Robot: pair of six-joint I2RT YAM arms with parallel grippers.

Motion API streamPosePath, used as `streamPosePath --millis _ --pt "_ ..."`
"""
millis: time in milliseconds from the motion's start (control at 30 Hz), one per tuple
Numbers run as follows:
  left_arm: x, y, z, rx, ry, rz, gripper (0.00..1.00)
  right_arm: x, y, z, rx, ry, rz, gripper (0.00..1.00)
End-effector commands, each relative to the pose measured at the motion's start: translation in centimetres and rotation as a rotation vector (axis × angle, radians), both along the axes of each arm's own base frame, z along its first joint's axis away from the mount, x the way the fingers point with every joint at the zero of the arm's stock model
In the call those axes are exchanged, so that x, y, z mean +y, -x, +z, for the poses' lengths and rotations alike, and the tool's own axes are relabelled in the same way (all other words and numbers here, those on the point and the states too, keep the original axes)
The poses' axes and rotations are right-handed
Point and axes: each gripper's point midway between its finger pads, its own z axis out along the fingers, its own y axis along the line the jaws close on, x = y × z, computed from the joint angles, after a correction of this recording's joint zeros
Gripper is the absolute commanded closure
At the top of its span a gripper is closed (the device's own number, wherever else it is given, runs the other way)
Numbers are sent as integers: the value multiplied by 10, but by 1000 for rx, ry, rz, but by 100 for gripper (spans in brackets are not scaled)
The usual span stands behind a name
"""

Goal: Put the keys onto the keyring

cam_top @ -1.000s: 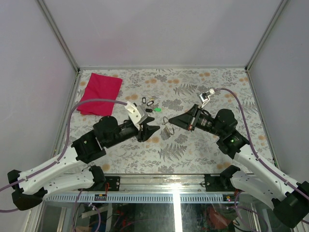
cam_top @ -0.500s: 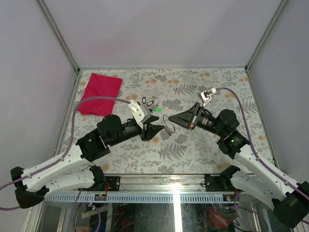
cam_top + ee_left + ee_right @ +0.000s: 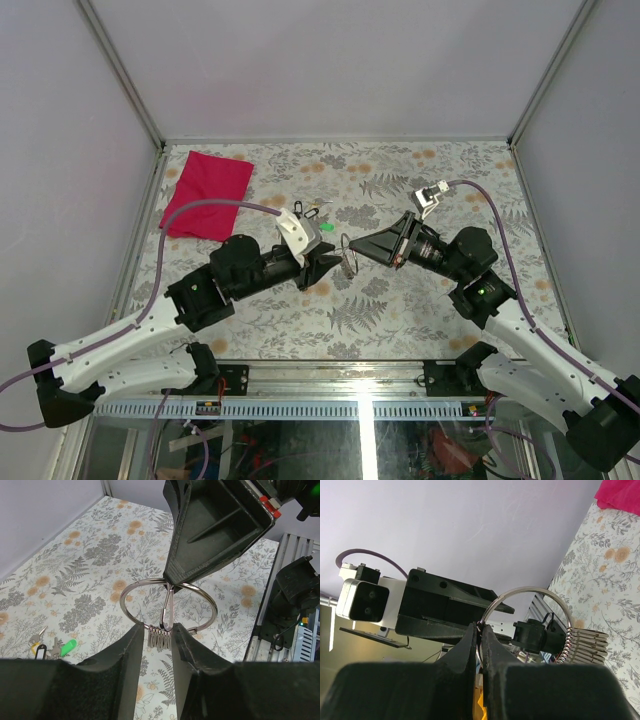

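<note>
Keyring: a thin, shiny silver wire circle with a bunch of small flat silvery loops hanging at its lower edge, held up over the floral-print table. The right gripper has its black fingers pinched together on the ring's top edge. The left gripper has its jaws narrowly apart, just short of the loops. Black-headed keys lie on the table.

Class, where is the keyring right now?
In the left wrist view the keyring is mid-frame, off the table, pinched at its far rim by the right hand, its near rim just beyond the left hand's open fingers.
</note>
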Motion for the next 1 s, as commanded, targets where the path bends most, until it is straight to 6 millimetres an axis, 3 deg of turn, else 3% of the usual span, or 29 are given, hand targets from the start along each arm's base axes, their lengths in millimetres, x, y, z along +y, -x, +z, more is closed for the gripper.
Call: streamPosePath --millis 0,600,767,967 --pt "-1 -1 37 -85 79 -3 71 -2 10 30 -86 -65 28 100" --pt "1 2 51 -116 112 -13 60 0 12 24 -82 -49 47 100" --pt "-1 6 53 -116 119 -39 62 1 13 24 -84 -48 56 100" --pt "-3 7 53 -118 121 -48 71 2 14 25 -85 -47 66 100"
